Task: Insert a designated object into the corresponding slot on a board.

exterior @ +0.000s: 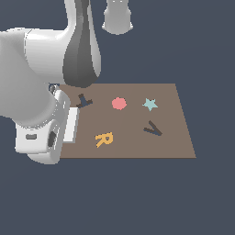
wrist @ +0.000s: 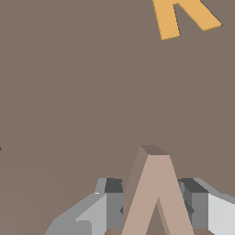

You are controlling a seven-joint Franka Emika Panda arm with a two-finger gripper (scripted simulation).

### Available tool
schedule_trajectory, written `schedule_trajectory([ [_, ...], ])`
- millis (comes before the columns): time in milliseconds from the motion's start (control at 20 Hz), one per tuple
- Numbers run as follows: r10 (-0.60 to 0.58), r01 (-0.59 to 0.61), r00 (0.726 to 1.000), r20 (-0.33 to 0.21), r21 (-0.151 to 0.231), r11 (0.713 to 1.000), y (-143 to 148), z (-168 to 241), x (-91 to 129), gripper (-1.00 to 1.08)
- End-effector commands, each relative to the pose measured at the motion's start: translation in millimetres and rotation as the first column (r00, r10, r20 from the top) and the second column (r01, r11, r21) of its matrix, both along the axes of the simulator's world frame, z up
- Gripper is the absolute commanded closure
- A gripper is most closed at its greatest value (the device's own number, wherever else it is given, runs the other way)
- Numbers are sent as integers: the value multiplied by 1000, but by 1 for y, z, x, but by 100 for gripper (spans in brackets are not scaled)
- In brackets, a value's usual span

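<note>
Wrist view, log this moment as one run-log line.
end effector: shut on tan V piece | over board near orange R | V slot: empty

Arm built of bulky, rounded white shells, one link carrying a dark grey teardrop-shaped panel. Boxy white wrist housing with small dark recessed marks on its face. Claw: angular fingers in light grey and white, with darker grey inner blocks.
</note>
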State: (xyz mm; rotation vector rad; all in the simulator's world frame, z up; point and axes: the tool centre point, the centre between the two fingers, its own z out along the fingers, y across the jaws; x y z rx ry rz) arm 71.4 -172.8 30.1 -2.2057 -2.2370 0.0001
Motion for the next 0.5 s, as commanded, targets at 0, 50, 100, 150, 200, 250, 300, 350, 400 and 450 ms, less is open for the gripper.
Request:
schedule_trajectory([
  [0,0,0,1000,0,0,1000,0,0,0,108],
  [50,0,0,1000,0,0,1000,0,0,0,108],
  [100,0,0,1000,0,0,1000,0,0,0,108],
  [150,-2,2,1000,0,0,1000,1,0,0,108],
  [200,-4,4,1000,0,0,1000,1,0,-1,108],
  [250,-7,7,1000,0,0,1000,3,0,-1,108],
  [300,-10,10,1000,0,0,1000,4,0,-2,108],
  [350,-15,15,1000,0,0,1000,6,0,-3,108],
  [400,-20,20,1000,0,0,1000,8,0,-4,108],
  [450,-26,26,1000,0,0,1000,11,0,-5,108],
])
